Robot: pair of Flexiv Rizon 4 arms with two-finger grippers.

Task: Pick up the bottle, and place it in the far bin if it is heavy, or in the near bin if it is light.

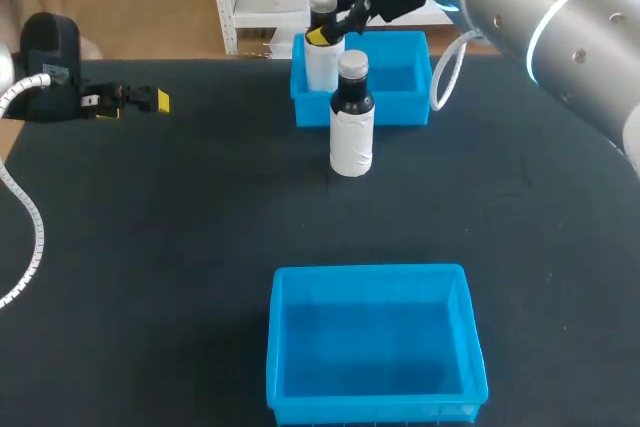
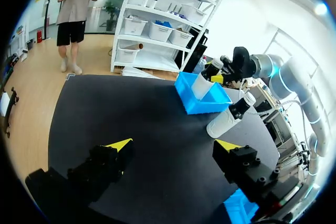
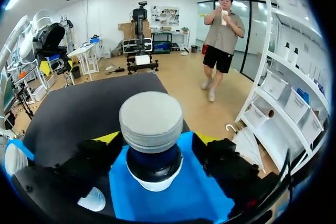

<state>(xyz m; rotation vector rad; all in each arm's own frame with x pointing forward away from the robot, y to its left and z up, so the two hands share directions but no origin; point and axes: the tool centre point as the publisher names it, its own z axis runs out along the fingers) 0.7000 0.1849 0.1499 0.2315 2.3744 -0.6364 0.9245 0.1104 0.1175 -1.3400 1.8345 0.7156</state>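
A bottle [image 1: 322,59] with a white body, dark neck and grey cap [image 3: 151,120] stands upright in the left part of the far blue bin [image 1: 405,77]. My right gripper [image 1: 330,29] is around its neck, open, with a small gap between each yellow-tipped finger [image 3: 106,139] and the bottle. A second bottle of the same kind [image 1: 352,119] stands on the table just in front of that bin. The near blue bin [image 1: 372,342] holds nothing. My left gripper [image 1: 140,100] is at the table's left side, open and holding nothing [image 2: 173,145].
The black table top [image 1: 180,227] lies between the two bins. The right arm [image 1: 540,17] reaches in over the table's far right corner. A white cable [image 1: 25,217] hangs along the left edge by my left arm.
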